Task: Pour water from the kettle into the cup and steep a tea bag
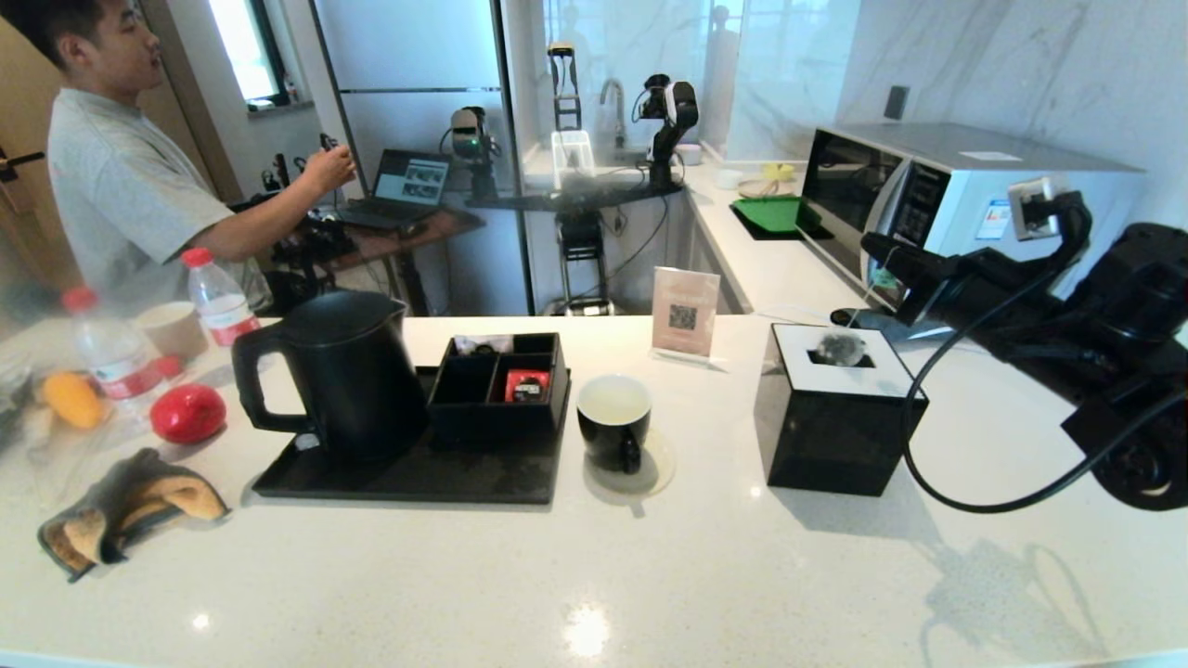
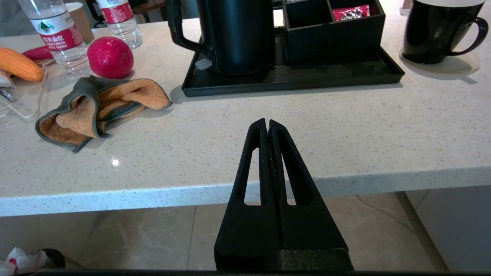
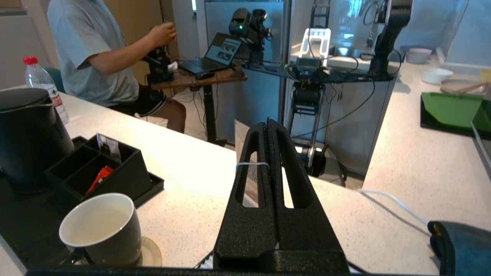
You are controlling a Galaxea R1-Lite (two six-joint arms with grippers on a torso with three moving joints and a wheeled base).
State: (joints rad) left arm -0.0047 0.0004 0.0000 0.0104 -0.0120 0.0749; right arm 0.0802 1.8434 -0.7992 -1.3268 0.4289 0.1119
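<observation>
My right arm reaches in from the right edge of the head view, held raised over the counter (image 1: 650, 575) past the black box (image 1: 835, 417); its right gripper (image 3: 268, 126) points away toward the far room with jaws pressed closed, a thin white string (image 3: 251, 165) looped across one finger. I cannot see the tea bag itself on that string. My left gripper (image 2: 267, 124) hangs low at the counter's near edge, jaws closed on nothing, pointing at the tray (image 2: 345, 74). The kettle (image 1: 348, 371) stands upright on the tray's left part, handle toward the left. The cup (image 1: 613, 419) sits on a coaster (image 1: 661, 473) just right of the tray, holding pale liquid. A compartment box (image 1: 501, 390) beside the kettle holds a red packet (image 1: 527, 386). A card with a QR code (image 1: 685, 315) stands behind the cup. The nearer water bottle (image 2: 57, 34) bears a red label with Chinese characters I cannot read
</observation>
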